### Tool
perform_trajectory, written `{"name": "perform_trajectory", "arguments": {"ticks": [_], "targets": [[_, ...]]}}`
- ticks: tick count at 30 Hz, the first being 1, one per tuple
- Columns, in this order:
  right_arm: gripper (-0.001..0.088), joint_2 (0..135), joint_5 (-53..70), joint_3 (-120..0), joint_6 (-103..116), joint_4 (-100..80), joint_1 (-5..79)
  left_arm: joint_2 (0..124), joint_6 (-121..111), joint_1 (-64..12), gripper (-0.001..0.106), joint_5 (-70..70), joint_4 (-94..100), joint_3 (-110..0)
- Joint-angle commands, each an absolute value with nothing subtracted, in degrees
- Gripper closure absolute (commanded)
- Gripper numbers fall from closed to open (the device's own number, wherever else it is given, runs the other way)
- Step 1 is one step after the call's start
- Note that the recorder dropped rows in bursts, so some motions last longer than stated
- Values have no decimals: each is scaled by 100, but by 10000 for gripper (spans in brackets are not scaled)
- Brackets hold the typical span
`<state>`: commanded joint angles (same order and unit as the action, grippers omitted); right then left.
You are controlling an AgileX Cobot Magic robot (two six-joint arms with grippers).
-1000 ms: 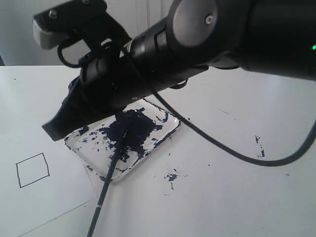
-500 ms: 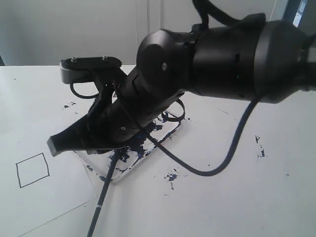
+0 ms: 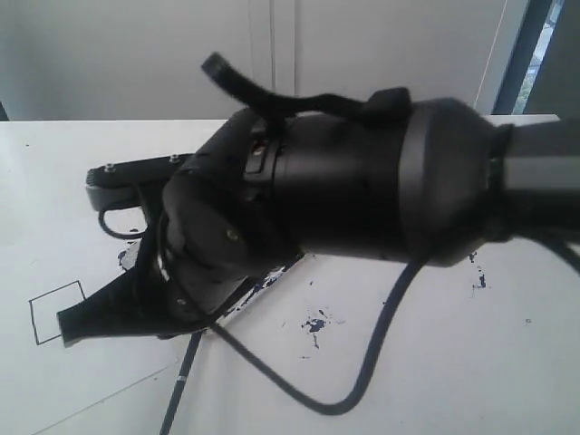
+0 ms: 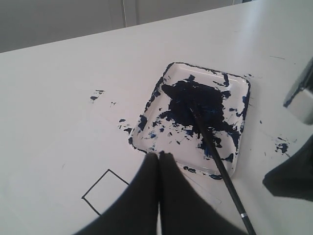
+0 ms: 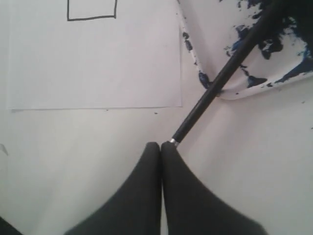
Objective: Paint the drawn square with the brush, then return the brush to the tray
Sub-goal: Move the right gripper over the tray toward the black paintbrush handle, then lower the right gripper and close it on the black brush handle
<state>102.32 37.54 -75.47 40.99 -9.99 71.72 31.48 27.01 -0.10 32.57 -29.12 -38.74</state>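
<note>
On the white table (image 3: 471, 362), the brush (image 5: 220, 78) lies with its bristles in the tray (image 4: 242, 125); the drawn square (image 4: 105, 196) sits unpainted at the tray's eight o'clock. Left gripper (image 4: 157, 155) and right gripper (image 5: 160, 144) are pinched together, seemingly empty; the right must spread, then straddle the handle.

This looks like a robotics lab or test room: a bulky black robot arm (image 3: 362, 190) reaches over a broad plain white tabletop (image 3: 471, 362) flecked with small dark blue paint splatters (image 3: 315, 323), backed by a bare pale grey panelled wall (image 3: 136, 54) and a dark-framed window (image 3: 542, 45).
</note>
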Motion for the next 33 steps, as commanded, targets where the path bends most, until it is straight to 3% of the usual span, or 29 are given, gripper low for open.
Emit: {"name": "perform_trajectory", "arguments": {"ticks": [8, 20, 33], "targets": [[868, 10439, 3942, -7523, 5901, -2437, 7515, 3148, 2701, -10, 1050, 3257, -2912, -3874], [868, 10475, 4373, -7157, 8602, -2703, 7819, 3148, 2701, -10, 1050, 3257, -2912, -3874], [868, 10614, 3947, -7128, 9539, -3321, 7936, 3148, 2701, -10, 1050, 3257, -2912, -3874]]}}
